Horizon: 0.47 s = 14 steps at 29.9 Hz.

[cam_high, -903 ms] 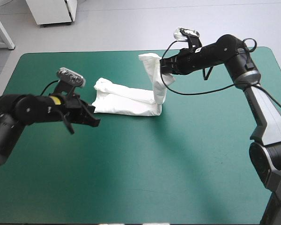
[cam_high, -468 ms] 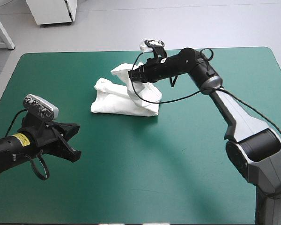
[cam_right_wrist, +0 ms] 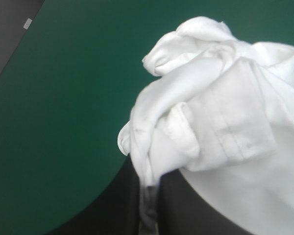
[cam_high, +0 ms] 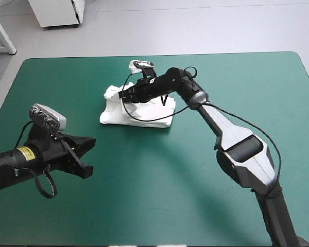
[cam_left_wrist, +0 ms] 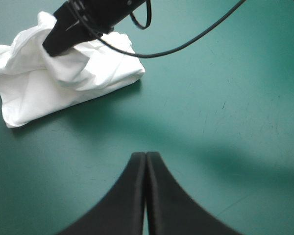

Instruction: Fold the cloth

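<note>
Roughly at the upper middle of the high view, a little left of centre, the T-shirt (cam_high: 139, 116) lies on the teal-green cover (cam_high: 195, 206) as a white folded bundle. Its lower edge is fairly straight and its upper left corner is rumpled.

The right arm (cam_high: 237, 144) comes in from the lower right of the frame and stretches on a diagonal up to the bundle. The right gripper (cam_high: 124, 95) sits over the bundle's upper left part, clamped on a gathered fold of the cloth. In the right wrist view the T-shirt (cam_right_wrist: 225, 122) is pinched in a thin strip between the two black fingers of the right gripper (cam_right_wrist: 149, 188). The fingers are all but together. Ahead of them the cloth bunches into a loose knot with a stitched hem band across it. Bare cover shows beside the cloth.

The left gripper (cam_high: 86, 157) is at the lower left of the high view, over bare cover and well apart from the bundle. In the left wrist view the left gripper (cam_left_wrist: 145, 161) has its fingers pressed together in one pointed arch, with nothing between them. Well ahead of it lies the T-shirt (cam_left_wrist: 49, 95), with the right gripper (cam_left_wrist: 59, 41) on the bundle's rumpled far side.
</note>
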Available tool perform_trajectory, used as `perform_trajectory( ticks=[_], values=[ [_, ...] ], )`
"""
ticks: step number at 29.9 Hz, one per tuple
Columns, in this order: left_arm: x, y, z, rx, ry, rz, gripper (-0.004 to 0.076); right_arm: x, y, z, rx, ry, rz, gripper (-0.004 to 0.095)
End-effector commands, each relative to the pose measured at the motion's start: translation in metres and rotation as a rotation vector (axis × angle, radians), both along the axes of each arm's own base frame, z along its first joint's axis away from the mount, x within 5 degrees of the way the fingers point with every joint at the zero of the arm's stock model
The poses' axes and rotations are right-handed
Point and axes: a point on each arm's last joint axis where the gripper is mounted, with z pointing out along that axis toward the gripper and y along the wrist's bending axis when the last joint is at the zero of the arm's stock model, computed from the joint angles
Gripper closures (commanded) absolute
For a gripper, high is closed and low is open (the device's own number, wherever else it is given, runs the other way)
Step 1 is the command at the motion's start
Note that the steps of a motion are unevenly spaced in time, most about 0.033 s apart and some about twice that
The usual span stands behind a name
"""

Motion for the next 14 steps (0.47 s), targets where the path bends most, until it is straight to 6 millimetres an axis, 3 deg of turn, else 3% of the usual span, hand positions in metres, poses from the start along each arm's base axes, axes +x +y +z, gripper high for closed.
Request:
perform_trajectory(
  ticks=[1, 5, 7, 8, 12, 14],
  values=[
    [-0.001, -0.002, 0.013, -0.074, -0.054, 0.011, 0.0733, -0.007, 0.010, 0.036, 0.127, -0.063, -0.010, 0.0927],
    [-0.002, -0.002, 0.012, -0.067, -0.047, 0.005, 0.0733, -0.002, 0.019, 0.022, 0.159, -0.045, -0.026, 0.0894],
    [-0.002, -0.002, 0.012, -0.067, -0.047, 0.005, 0.0733, 0.000, 0.022, 0.016, 0.181, -0.033, -0.015, 0.0815],
    [-0.002, -0.002, 0.012, -0.067, -0.047, 0.005, 0.0733, 0.000, 0.024, 0.012, 0.192, -0.023, -0.002, 0.0757],
    [-0.002, -0.002, 0.012, -0.067, -0.047, 0.005, 0.0733, -0.006, 0.028, 0.013, 0.241, 0.033, 0.050, 0.0374],
    [-0.002, -0.002, 0.012, -0.067, -0.048, 0.005, 0.0733, -0.008, 0.028, 0.015, 0.238, 0.047, 0.064, 0.0297]
  ],
)
